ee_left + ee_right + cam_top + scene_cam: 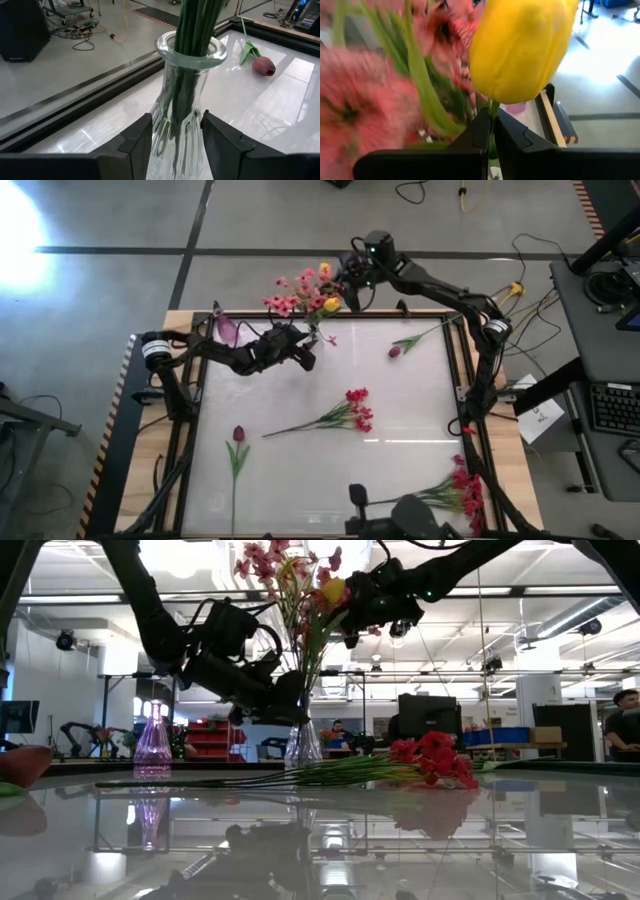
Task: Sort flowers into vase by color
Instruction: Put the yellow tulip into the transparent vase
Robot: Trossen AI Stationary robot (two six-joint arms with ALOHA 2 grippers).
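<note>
A clear glass vase (182,100) stands near the table's far edge and holds pink sprays (300,292) and a yellow bud (324,270). My left gripper (175,140) is shut on this vase. My right gripper (490,132), above the vase, is shut on the stem of a second yellow bud (520,50), whose stem runs down among the pink blossoms. A dark-red bud (263,65) lies on the glass to the vase's right. A red spray (355,410) lies at mid-table, another dark-red bud (238,435) near left, and a second red spray (462,490) near right. My left gripper holds the clear vase by its ribbed body below the neck (172,125), pinched between the two fingers (140,137), which come in level from the table's left. The vase stands upright on the table. My right gripper pinches the yellow bud's stem just under the bud (492,109). The bud stands upright above the fingers (512,135), lifted over the vase's mouth.
A purple glass vase (228,330) stands at the far left of the table, left of the clear one. The table's raised black frame (455,370) runs round the glass top. People and benches show in the room beyond (625,730).
</note>
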